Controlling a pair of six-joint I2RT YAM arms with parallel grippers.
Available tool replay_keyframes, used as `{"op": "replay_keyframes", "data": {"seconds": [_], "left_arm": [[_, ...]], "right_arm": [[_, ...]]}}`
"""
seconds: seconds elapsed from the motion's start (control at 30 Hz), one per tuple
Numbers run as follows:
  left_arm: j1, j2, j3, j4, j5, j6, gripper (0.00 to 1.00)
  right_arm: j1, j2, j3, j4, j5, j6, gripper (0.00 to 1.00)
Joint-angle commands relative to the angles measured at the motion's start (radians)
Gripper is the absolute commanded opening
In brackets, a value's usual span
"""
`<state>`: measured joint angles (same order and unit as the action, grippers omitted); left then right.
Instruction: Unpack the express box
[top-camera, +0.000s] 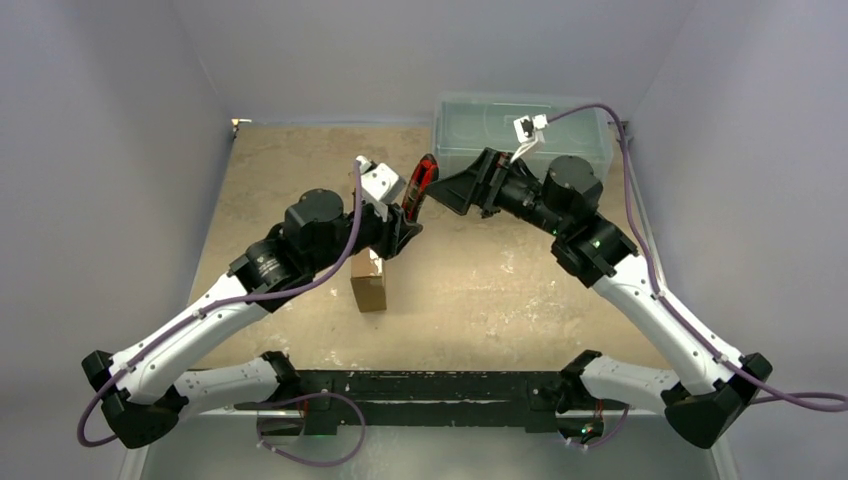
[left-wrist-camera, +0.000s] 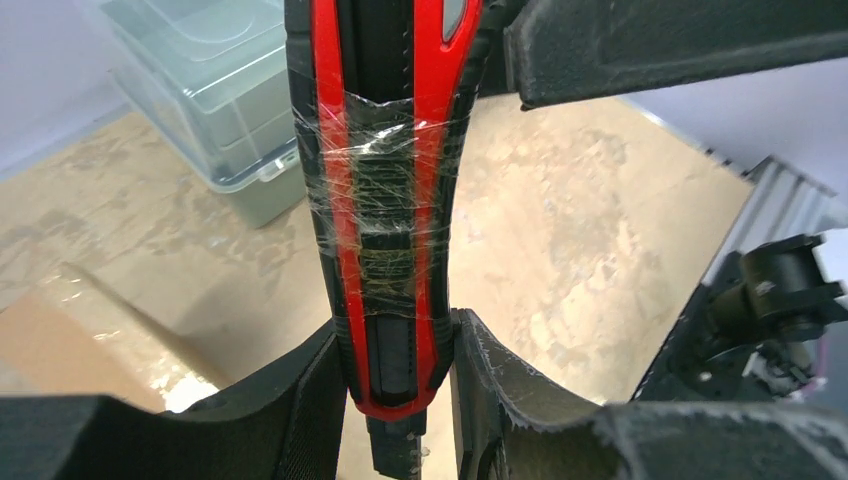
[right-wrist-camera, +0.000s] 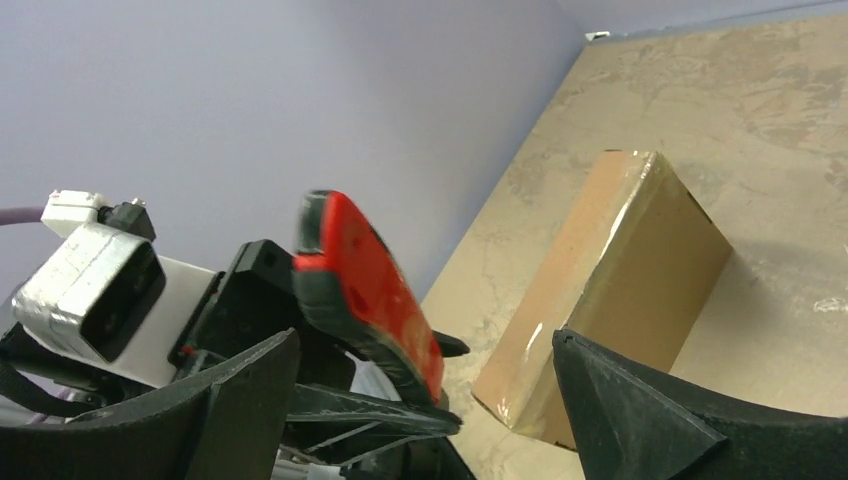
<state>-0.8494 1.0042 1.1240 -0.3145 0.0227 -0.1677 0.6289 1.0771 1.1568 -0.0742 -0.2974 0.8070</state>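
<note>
**Desk:** What's on your screens, biggest first?

**Me:** I've got the table (top-camera: 520, 290), tan and mottled, with pale walls around it. The bin (top-camera: 520, 130) sits at its far right corner, translucent, with its lid on.

**Desk:** And the box?

**Me:** The box (top-camera: 368, 282) stands on the table left of centre, just below the left arm's wrist in my overhead view. It is well apart from the bin. My right wrist camera shows it brown, with glossy tape along one edge. Neither gripper touches it.

**Desk:** Grippers?

**Me:** The left gripper (left-wrist-camera: 395, 400) is pinching one end of a knife (left-wrist-camera: 385, 200), with a finger pressed to each side. The knife is red and black, with clear tape wound round its middle. I see it held up off the table, between box and bin. The right gripper (top-camera: 452, 190) is spread wide around the knife's other end. One of its fingers (right-wrist-camera: 640, 410) stands well clear of the handle. I cannot tell whether the other touches it.
</note>
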Motion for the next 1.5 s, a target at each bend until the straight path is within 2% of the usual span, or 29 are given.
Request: {"op": "replay_keyframes", "data": {"seconds": [0.0,0.17,0.23,0.33,0.37,0.5,0.6,0.73,0.83,0.87,0.9,0.93,0.97,1.0,1.07,1.1,1.13,1.23,1.33,1.47], "left_arm": [[-0.024,0.033,0.113,-0.141,-0.111,0.13,0.0],[-0.041,0.056,0.151,-0.197,-0.149,0.163,0.0],[-0.047,0.055,0.15,-0.201,-0.146,0.196,0.0],[-0.053,0.054,0.144,-0.201,-0.165,0.207,0.0],[-0.054,0.052,0.14,-0.199,-0.172,0.208,0.0],[-0.058,0.031,0.113,-0.156,-0.176,0.185,0.0],[-0.058,0.021,0.103,-0.132,-0.173,0.175,0.0],[-0.057,0.02,0.089,-0.114,-0.168,0.145,0.0],[-0.059,0.018,0.079,-0.106,-0.165,0.131,0.0],[-0.059,0.015,0.075,-0.101,-0.164,0.125,0.0],[-0.059,0.013,0.072,-0.094,-0.162,0.119,0.0],[-0.059,0.012,0.068,-0.087,-0.159,0.11,0.0],[-0.059,0.013,0.065,-0.079,-0.153,0.103,0.0],[-0.059,0.017,0.068,-0.081,-0.145,0.088,0.12],[-0.057,0.024,0.094,-0.11,-0.143,0.029,0.55],[-0.053,0.029,0.113,-0.134,-0.123,0.006,0.77],[-0.044,0.037,0.137,-0.163,-0.098,-0.008,0.89],[0.032,0.032,0.176,-0.228,-0.06,-0.061,0.97],[0.189,0.024,0.177,-0.26,0.037,-0.102,0.98],[0.32,0.108,0.21,-0.369,-0.019,-0.176,0.99]], "right_arm": [[0.038,0.041,0.129,-0.134,0.016,-0.079,0.97],[0.095,0.082,0.181,-0.17,0.081,-0.093,0.92],[0.104,0.125,0.215,-0.191,0.066,-0.094,0.85],[0.114,0.179,0.26,-0.209,0.066,-0.083,0.66],[0.118,0.187,0.263,-0.198,0.076,-0.078,0.62],[0.134,0.209,0.253,-0.146,0.091,-0.045,0.62],[0.152,0.198,0.189,-0.039,0.112,-0.001,0.62],[0.16,0.183,0.095,0.143,0.13,0.077,0.54],[0.162,0.196,0.064,0.203,0.136,0.112,0.5],[0.161,0.204,0.056,0.23,0.138,0.119,0.45],[0.161,0.209,0.043,0.272,0.137,0.123,0.28],[0.161,0.212,0.023,0.322,0.13,0.122,0.02],[0.161,0.209,0.004,0.393,0.114,0.1,0.0],[0.161,0.192,-0.025,0.457,0.096,0.052,0.0],[0.157,0.119,-0.12,0.544,0.164,-0.057,0.0],[0.147,0.084,-0.14,0.537,0.193,-0.104,0.0],[0.138,0.057,-0.138,0.482,0.223,-0.137,0.0],[0.114,-0.012,-0.136,0.318,0.279,-0.225,0.0],[0.105,-0.112,-0.198,0.251,0.303,-0.29,0.0],[0.102,-0.205,-0.221,0.104,0.345,-0.35,0.0]]}}
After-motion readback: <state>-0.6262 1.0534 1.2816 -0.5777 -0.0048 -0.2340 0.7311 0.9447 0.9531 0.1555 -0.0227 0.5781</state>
